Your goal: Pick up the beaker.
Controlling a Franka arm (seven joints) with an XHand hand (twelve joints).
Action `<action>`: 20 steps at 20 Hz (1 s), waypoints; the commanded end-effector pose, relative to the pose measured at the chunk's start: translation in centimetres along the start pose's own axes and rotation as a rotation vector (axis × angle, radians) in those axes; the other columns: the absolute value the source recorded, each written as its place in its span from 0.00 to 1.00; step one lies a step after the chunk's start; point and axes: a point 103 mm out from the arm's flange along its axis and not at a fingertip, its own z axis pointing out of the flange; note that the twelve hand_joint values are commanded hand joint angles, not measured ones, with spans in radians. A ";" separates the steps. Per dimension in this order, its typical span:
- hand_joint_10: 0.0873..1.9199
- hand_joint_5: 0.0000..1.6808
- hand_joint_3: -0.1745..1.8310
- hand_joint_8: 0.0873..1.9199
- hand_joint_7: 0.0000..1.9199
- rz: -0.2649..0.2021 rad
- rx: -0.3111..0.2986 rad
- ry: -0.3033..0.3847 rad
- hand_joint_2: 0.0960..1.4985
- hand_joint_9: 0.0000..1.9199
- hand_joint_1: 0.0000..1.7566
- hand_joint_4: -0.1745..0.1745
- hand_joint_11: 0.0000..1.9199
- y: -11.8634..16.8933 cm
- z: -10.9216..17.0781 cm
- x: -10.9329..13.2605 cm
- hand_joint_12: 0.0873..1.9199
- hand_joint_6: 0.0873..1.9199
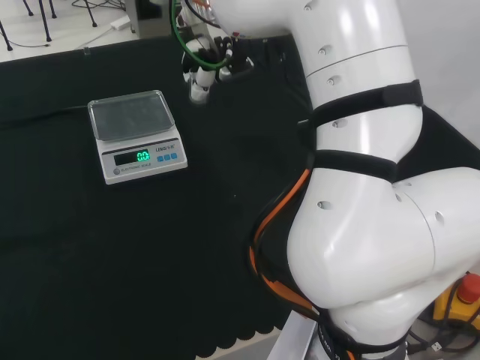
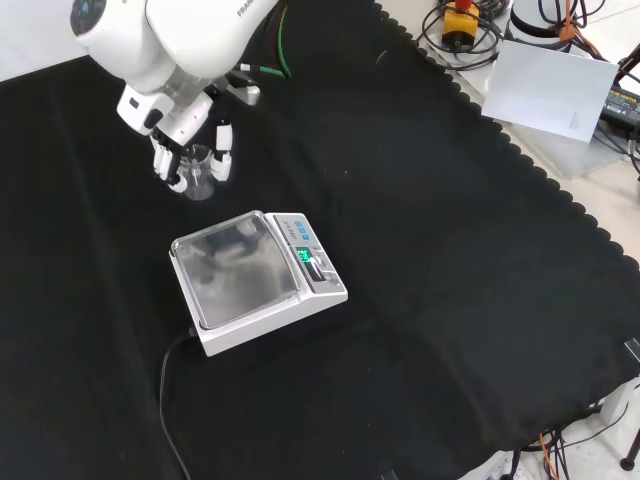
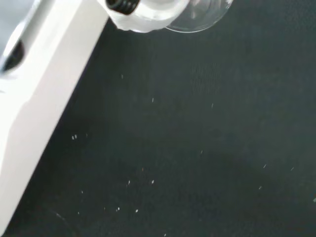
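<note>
Hand [image 2: 190, 150] at beaker [image 2: 198, 172]
Fingers curl around the clear beaker, contents not discernible. Front view shows this grasp; head view shows the scale [image 1: 137, 136], its pan bare.

Even bright room light, soft shadows; the wrist view's white hand [image 3: 143, 12] blurs.

Beaker [image 3: 200, 17] cut off at wrist view edge; hand [image 3: 143, 12] blurred, partly hiding it.

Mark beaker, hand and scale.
beaker [image 2: 198, 172], front view, on its clear wall between the fingers.
hand [image 2: 180, 118], front view, on the white palm.
scale [image 1: 131, 116], head view, on the pan.
</note>
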 end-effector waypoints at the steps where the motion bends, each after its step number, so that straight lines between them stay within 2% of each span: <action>1: 0.43 0.46 0.10 0.52 0.42 -0.069 -0.007 -0.044 0.80 0.54 0.63 0.00 0.58 -3.3 -8.1 0.7 0.41 0.67; 4: 0.43 0.46 0.10 0.52 0.42 -0.077 0.021 -0.094 0.80 0.54 0.63 0.00 0.58 -4.8 -10.2 1.5 0.41 0.67; 8: 0.43 0.46 0.10 0.52 0.43 -0.103 0.022 -0.052 0.80 0.54 0.63 0.00 0.58 -7.0 -12.0 2.1 0.41 0.67; 13: 0.43 0.46 0.10 0.52 0.43 -0.117 -0.002 -0.082 0.80 0.54 0.63 0.00 0.58 -9.5 -12.7 3.7 0.40 0.67; 15: 0.44 0.46 0.10 0.52 0.43 -0.127 -0.003 -0.100 0.80 0.54 0.63 0.00 0.58 -9.9 -13.0 5.5 0.40 0.67; 20: 0.44 0.46 0.10 0.52 0.43 -0.117 0.009 -0.126 0.80 0.54 0.63 0.00 0.58 -10.8 -12.4 6.5 0.40 0.67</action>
